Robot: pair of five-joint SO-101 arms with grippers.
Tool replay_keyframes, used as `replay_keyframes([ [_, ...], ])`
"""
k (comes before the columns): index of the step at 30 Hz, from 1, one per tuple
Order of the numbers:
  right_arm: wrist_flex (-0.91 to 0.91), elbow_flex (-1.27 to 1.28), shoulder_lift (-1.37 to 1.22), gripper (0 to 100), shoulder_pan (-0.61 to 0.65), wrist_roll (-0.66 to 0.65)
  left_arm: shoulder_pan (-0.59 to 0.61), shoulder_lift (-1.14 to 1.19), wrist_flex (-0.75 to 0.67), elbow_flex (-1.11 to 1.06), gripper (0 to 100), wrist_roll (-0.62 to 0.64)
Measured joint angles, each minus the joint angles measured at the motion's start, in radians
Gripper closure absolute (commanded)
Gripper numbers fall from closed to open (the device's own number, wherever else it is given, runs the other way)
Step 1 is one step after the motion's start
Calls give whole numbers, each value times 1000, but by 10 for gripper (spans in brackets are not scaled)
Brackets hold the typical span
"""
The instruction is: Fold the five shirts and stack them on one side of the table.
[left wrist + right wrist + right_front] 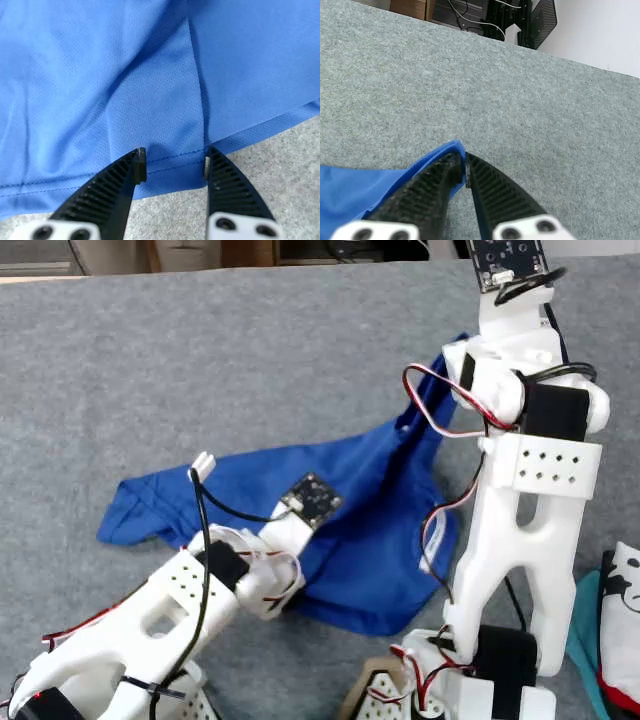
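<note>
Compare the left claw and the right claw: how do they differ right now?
The left claw is open; the right claw is shut. The left claw's tips straddle the hem of the blue shirt without closing on it, while the right claw grips a shirt edge, cloth draped over one side. The left claw looks onto spread cloth, the right claw onto bare grey table. Both are black, ribbed, and at the same shirt.

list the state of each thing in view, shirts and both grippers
blue shirt: unfolded, rumpled on the table, one edge pinched by the right gripper
left gripper: open, fingertips either side of a stretch of the blue shirt's hem
right gripper: shut on the blue shirt's edge
teal and white garments: heaped at the table's edge, cut off by the frame; folded or not cannot be told
</note>
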State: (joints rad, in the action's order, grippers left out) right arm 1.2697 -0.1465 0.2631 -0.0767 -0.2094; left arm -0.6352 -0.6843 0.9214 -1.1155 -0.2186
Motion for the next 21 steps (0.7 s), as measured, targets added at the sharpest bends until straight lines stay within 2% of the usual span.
replay_keyframes([
  [3, 0, 0, 0, 994, 0, 0, 0, 0, 0, 0, 853, 0],
  [10, 0, 2, 0, 994, 0, 0, 0, 0, 0, 0, 755, 0],
  [21, 0, 2, 0, 994, 0, 0, 0, 0, 20, -5, 750, 0],
])
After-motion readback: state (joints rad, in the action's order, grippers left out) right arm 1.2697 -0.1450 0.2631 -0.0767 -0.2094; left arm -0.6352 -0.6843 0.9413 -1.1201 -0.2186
